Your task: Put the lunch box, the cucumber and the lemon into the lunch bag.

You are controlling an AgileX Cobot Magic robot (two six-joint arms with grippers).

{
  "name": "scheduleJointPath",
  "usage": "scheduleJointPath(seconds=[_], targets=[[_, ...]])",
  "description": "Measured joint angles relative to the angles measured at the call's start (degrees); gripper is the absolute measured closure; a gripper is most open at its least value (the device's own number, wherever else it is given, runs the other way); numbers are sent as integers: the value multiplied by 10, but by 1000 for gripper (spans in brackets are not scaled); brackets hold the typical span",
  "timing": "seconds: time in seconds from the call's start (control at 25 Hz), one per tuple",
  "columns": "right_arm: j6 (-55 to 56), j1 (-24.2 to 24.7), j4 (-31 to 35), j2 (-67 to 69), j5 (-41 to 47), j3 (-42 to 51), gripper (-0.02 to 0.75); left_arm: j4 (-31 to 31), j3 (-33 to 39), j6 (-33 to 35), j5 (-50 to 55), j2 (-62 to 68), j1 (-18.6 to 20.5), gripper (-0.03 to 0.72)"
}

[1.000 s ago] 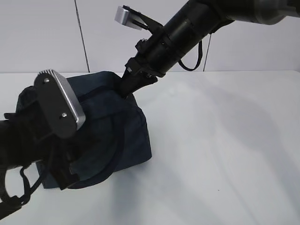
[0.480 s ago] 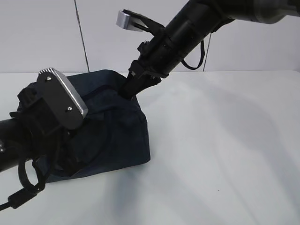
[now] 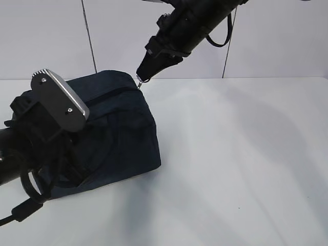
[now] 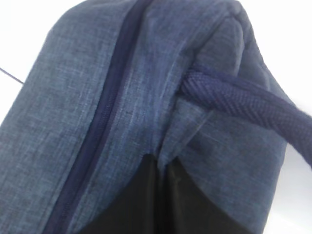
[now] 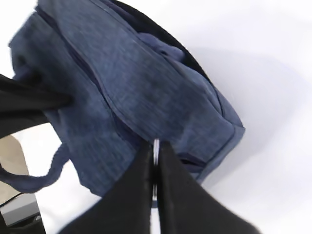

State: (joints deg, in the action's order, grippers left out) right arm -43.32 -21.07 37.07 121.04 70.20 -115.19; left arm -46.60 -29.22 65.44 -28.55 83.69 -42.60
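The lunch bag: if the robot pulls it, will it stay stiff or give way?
Probably floppy: the lunch bag is woven fabric that creases and sags. Its corner seems to lift under the right pincer holding the ring pull, so it looks light.

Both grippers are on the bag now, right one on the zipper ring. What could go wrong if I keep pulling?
1. The right gripper pinches only the thin metal ring pull; it may slip out.
2. The lunch bag is soft and its top corner is lifted, so the whole bag may rise or drag on the table rather than unzip.
3. The left gripper holds just a fold of fabric beside the handle; that anchor may give.
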Motion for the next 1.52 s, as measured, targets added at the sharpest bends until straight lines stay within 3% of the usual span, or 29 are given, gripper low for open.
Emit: scheduleJointPath(seconds=[0.8,1.52], targets=[[39,0,-81,4,12,-1,730,-19,-1,2,-8,1,0,690],[-301,0,-70,6,12,-1,730,-32,-1,2,-9,1,0,691]])
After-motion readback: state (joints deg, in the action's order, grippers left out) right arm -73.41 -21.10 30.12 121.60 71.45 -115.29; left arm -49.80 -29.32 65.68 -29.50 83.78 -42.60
